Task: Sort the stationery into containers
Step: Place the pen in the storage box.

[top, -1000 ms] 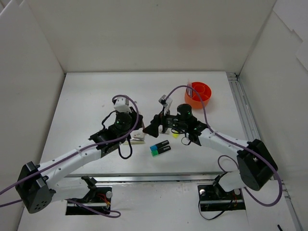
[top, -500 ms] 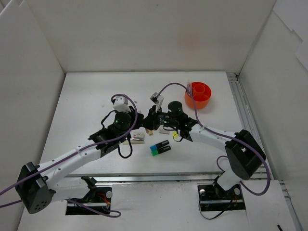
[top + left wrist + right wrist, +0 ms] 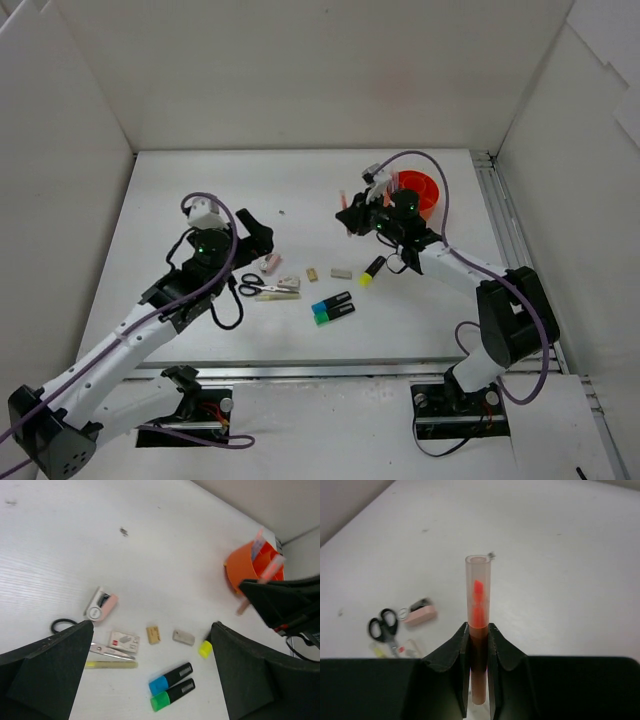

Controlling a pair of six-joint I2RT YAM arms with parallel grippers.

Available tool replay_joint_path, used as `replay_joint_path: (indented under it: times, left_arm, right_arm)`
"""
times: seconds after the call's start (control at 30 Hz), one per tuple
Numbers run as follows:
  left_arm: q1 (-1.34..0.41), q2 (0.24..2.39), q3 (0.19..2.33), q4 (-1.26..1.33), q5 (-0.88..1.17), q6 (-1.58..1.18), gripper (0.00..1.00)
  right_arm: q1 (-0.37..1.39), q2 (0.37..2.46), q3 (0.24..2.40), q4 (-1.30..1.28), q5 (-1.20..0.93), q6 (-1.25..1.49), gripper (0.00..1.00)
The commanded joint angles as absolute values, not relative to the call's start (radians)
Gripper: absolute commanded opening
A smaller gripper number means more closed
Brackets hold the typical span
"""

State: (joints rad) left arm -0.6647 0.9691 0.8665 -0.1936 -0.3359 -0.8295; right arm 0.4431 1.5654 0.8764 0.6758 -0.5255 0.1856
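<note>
The left gripper (image 3: 256, 230) hangs over the white table (image 3: 180, 200) at the left, its fingers spread wide and holding nothing. Just right of it lies a small pink-and-white plastic piece (image 3: 101, 605). Nearer the arm bases lie the black-handled scissors (image 3: 258, 288), with a thin yellow pen (image 3: 111, 664) alongside the blades. A small white boxed eraser (image 3: 124, 640) touches or nearly touches the scissor blades.

Further right, a small beige eraser (image 3: 153, 634) and a grey block eraser (image 3: 183, 637) lie in a loose row, apart from each other. Below them, a black highlighter with a blue end (image 3: 170, 677) and a black highlighter with a green end (image 3: 172, 694) lie side by side. A highlighter with a yellow end (image 3: 372, 268) rests just right of the grey eraser.

The right gripper (image 3: 352, 217) is clenched on a thin clear-barrelled orange pen (image 3: 479, 595), gripped near its middle so that an end juts past the fingers on each side. The gripper is just left of the round orange plastic cup (image 3: 415, 205), which stands at the far right of the table with thin sticks already inside.
</note>
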Motion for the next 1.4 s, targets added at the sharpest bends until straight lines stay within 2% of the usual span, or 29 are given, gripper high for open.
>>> replay_joint_path:
  times: [0.0, 0.2, 0.6, 0.9, 1.1, 1.27, 1.37]
  left_arm:
    - [-0.568, 0.92, 0.864, -0.299, -0.275, -0.867, 0.99]
    - [-0.42, 0.933, 0.836, -0.408, -0.193, -0.862, 0.99]
    - [-0.364, 1.08, 0.844, -0.433, -0.117, -0.854, 1.0]
    - [-0.364, 1.121, 0.851, -0.431, -0.107, -0.868, 1.0]
    - [-0.364, 1.134, 0.859, -0.454, -0.107, -0.88, 1.0]
    - [-0.364, 1.14, 0.853, -0.453, -0.091, -0.893, 1.0]
    - [-0.364, 1.143, 0.851, -0.453, -0.081, -0.897, 1.0]
  right_arm:
    - [0.37, 1.56, 0.949, 0.769, -0.404, 0.01, 0.0]
    - [0.239, 1.695, 1.102, 0.752, -0.167, -0.095, 0.0]
    - [0.203, 1.876, 1.255, 0.761, -0.14, -0.228, 0.0]
    - [0.181, 1.947, 1.262, 0.798, -0.1, -0.241, 0.01]
    - [0.175, 1.931, 1.215, 0.805, -0.115, -0.236, 0.09]
    - [0.172, 1.911, 1.171, 0.813, -0.123, -0.219, 0.23]
    - [0.173, 1.891, 1.163, 0.815, -0.135, -0.203, 0.36]
